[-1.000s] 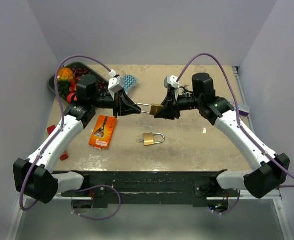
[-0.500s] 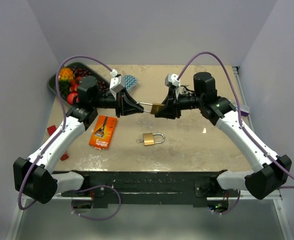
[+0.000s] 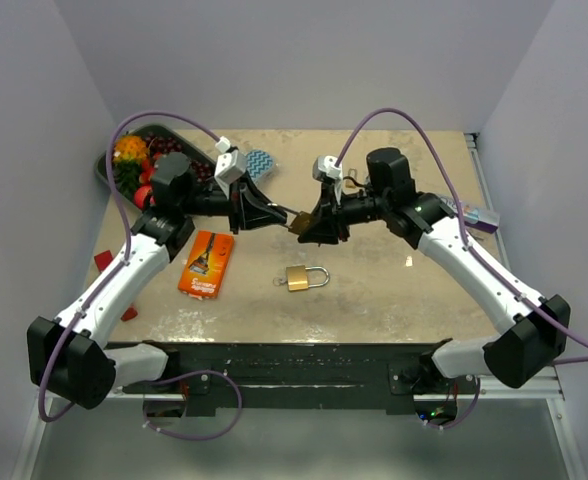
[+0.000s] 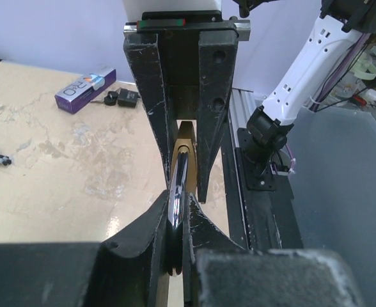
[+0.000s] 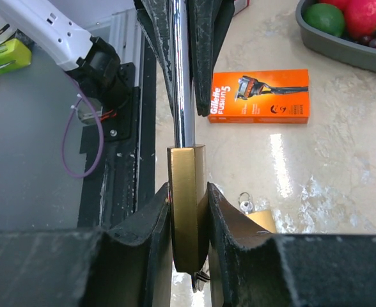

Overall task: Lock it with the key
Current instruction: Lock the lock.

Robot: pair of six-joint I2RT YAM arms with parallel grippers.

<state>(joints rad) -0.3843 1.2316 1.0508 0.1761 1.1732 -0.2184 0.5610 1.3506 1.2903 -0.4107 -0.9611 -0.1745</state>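
The padlock [image 3: 301, 222] hangs in the air above the middle of the desk [image 3: 394, 290], held between the two arms. The left tool [image 3: 266, 213] reaches in from 9 o'clock, pressed together on the steel shackle [image 4: 177, 185], which shows edge-on between its fingers. The right tool [image 3: 316, 222] reaches in from 3 o'clock and pinches the brass body [image 5: 187, 192] flat between its pads. The two tools are nearly tip to tip.

At 6 o'clock from the held lock, a second padlock [image 3: 299, 278] lies flat on the desk. A small metal ring [image 5: 244, 203] sits just beside it; whether the ring carries a key I cannot tell.

An orange razor box [image 3: 206, 264] lies at 8 o'clock under the left arm. A dark tray [image 3: 104, 165] of fruit sits at 10 o'clock in the far corner. A purple box [image 3: 479, 217] lies at 3 o'clock by the desk's edge.
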